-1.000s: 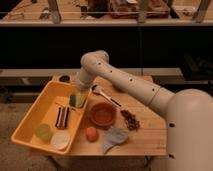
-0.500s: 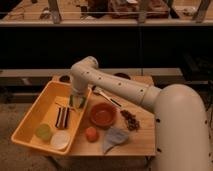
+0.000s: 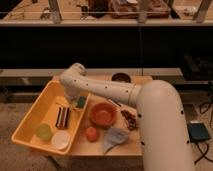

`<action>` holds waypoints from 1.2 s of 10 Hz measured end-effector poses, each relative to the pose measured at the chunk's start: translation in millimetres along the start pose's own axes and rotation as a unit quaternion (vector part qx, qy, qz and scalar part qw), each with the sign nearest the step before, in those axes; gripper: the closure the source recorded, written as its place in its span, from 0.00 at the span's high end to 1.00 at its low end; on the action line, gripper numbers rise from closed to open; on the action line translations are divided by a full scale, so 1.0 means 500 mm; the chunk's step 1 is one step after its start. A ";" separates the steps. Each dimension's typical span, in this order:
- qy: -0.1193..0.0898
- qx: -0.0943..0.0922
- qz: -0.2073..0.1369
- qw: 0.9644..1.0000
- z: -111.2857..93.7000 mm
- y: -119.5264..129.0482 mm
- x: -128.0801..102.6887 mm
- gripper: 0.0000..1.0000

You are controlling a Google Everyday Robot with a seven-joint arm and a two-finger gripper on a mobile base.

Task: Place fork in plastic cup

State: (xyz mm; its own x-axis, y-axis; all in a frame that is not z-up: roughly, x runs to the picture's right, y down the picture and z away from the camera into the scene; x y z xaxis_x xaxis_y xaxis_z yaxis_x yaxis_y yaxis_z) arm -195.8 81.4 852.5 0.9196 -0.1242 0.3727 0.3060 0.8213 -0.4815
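1. Gripper (image 3: 73,102) is down inside the yellow tray (image 3: 31,114), toward its far right side, with the wrist pointing at the floor of the tray. The wrist hides it, so I cannot tell whether it is spread or pinching anything.
2. Fork (image 3: 62,105) lies flat on the tray floor just left of the gripper and just beyond the dark striped utensils (image 3: 62,118). Whether the gripper touches it cannot be told.
3. A small green block (image 3: 81,102) sits just right of the gripper, against the tray wall.
4. Plastic cup (image 3: 44,131) stands upright in the near left corner of the same tray, beside a white cup (image 3: 61,140). The striped utensils lie between it and the fork.
5. Handling, as a judgement: the fork is likely very light and stiff, and so low on the floor that it may skid or pivot when pinched. Best hold is across the narrow shaft, toward one end, so it hangs down and drops into the cup. The cup looks light and may tip if nudged.
6. Looks: the fork is a slender dark line against the yellow. Its tines are not discernible.
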 end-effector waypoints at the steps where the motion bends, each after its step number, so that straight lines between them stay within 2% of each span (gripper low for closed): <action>1: -0.001 -0.005 0.007 1.000 0.019 0.002 0.023 0.41; 3: 0.001 -0.012 0.026 1.000 0.045 0.004 0.074 0.41; 5: 0.000 -0.021 0.034 0.999 0.062 0.004 0.083 0.41; 8: -0.011 -0.039 0.034 0.999 0.062 0.013 0.072 0.41; 12: -0.016 -0.041 0.034 0.998 0.045 0.013 0.042 0.41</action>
State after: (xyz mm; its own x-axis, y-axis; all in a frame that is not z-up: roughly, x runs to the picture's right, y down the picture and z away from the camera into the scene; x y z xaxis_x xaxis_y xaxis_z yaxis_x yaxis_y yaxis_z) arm -180.1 96.8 875.2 0.9312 -0.0502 0.3611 0.2630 0.7785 -0.5700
